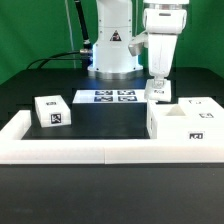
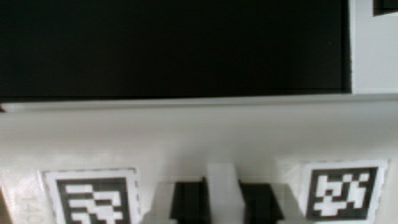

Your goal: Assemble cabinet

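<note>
Tool (image 1: 157,85) clamped on small white tagged block (image 1: 157,94). Cabinet body (image 1: 186,122) on tabletop (image 1: 100,118), just beside tool, toward exterior view's right.

This was a robot lab, folks: an arm (image 1: 113,45) standing on a black worktop (image 1: 110,118), a marker board (image 1: 106,97) lying flat, a white rail (image 1: 75,152) in front, a green backdrop (image 1: 40,30) behind.

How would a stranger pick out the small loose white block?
Start at the low white rail along the front. Just inside its arm on the exterior view's left stands the small white block. Unlike the large cabinet body, it stands alone.
</note>
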Robot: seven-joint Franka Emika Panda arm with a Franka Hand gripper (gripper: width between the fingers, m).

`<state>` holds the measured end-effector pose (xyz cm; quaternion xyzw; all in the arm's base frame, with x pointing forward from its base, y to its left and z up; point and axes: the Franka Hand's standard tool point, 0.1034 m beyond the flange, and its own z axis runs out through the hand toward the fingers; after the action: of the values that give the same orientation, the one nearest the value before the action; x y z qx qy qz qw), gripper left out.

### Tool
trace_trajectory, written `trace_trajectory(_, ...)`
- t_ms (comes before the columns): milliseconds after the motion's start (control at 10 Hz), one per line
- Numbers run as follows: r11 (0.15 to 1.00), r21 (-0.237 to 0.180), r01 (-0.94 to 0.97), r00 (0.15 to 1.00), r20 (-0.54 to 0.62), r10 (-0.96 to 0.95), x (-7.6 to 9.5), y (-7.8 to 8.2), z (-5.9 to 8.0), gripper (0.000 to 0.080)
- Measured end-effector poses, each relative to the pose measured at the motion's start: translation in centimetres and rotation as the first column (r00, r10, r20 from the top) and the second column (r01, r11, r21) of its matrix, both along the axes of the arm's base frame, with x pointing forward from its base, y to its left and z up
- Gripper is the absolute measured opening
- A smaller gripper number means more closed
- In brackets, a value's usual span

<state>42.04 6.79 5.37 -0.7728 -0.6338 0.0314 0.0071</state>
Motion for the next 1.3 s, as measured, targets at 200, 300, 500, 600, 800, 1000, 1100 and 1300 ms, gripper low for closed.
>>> trace_trajectory(200, 1.0, -0.002, -0.026, 1.0, -0.008, 0.026, 0.1, -0.1, 0.0, 0.0069)
trace_trajectory(300, 0.998, -0.005, -0.067, 0.998, -0.019, 0.067, 0.6, -0.1, 0.3, 0.007)
trace_trajectory(500, 0.992, -0.013, -0.127, 0.991, -0.04, 0.126, 1.7, -0.2, 0.9, 0.007)
trace_trajectory(600, 0.992, -0.012, -0.123, 0.992, -0.041, 0.122, 1.6, -0.2, 0.8, 0.007)
trace_trajectory(800, 0.992, -0.012, -0.123, 0.992, -0.042, 0.122, 1.5, -0.2, 0.8, 0.007)
trace_trajectory(1000, 0.992, -0.012, -0.123, 0.992, -0.042, 0.122, 1.5, -0.2, 0.8, 0.007)
trace_trajectory(1100, 0.992, -0.012, -0.123, 0.992, -0.042, 0.122, 1.5, -0.2, 0.8, 0.007)
trace_trajectory(1300, 0.992, -0.012, -0.123, 0.992, -0.041, 0.123, 1.5, -0.2, 0.8, 0.007)
